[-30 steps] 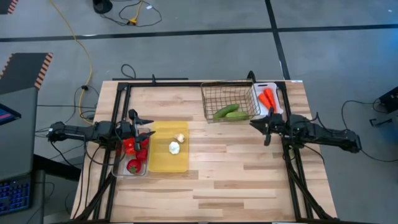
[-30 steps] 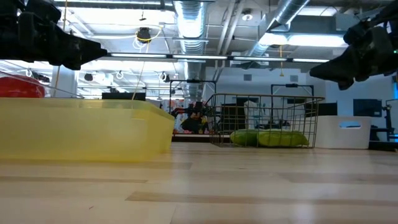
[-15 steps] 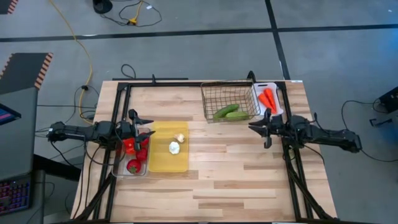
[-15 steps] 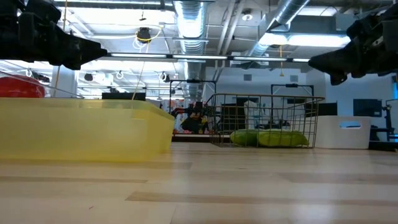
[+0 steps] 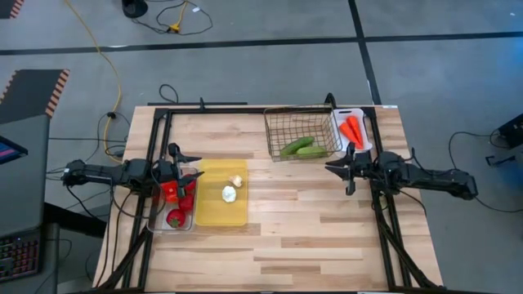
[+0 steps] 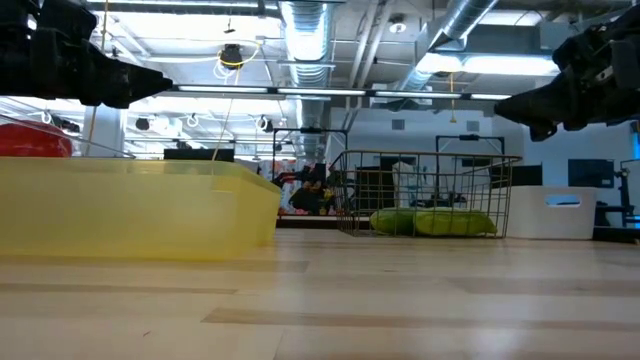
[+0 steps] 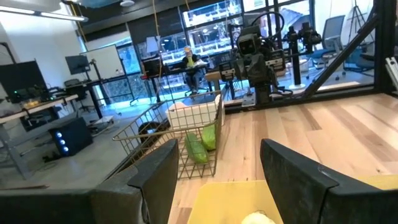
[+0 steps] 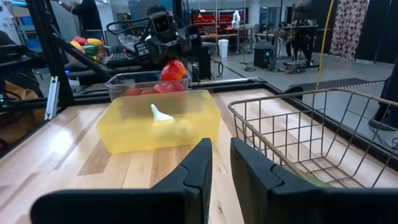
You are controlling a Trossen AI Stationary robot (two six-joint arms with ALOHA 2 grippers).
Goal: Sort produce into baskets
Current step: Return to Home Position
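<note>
My left gripper (image 5: pixel 194 167) hangs open and empty above the line between the clear bin (image 5: pixel 155 220) and the yellow tray (image 5: pixel 214 208); its spread fingers show in the left wrist view (image 7: pixel 219 168). Red tomatoes (image 5: pixel 175 217) lie in the bin. White pieces (image 5: pixel 230 193) lie in the yellow tray. My right gripper (image 5: pixel 329 167) is shut and empty above the table, just near of the wire basket (image 5: pixel 302 122), which holds green cucumbers (image 5: pixel 298 148). Orange carrots (image 5: pixel 352 129) lie in the white tray (image 5: pixel 364 114).
Bare wood runs across the table's middle and near half (image 5: pixel 302 229). The wire basket and white tray stand side by side at the far right; the bin and yellow tray stand side by side at the left. Dark frame rails (image 5: pixel 155 131) run along the table's sides.
My right gripper has shifted a little toward the table's left and tipped closer to level. The left arm and all produce have stayed in place.
</note>
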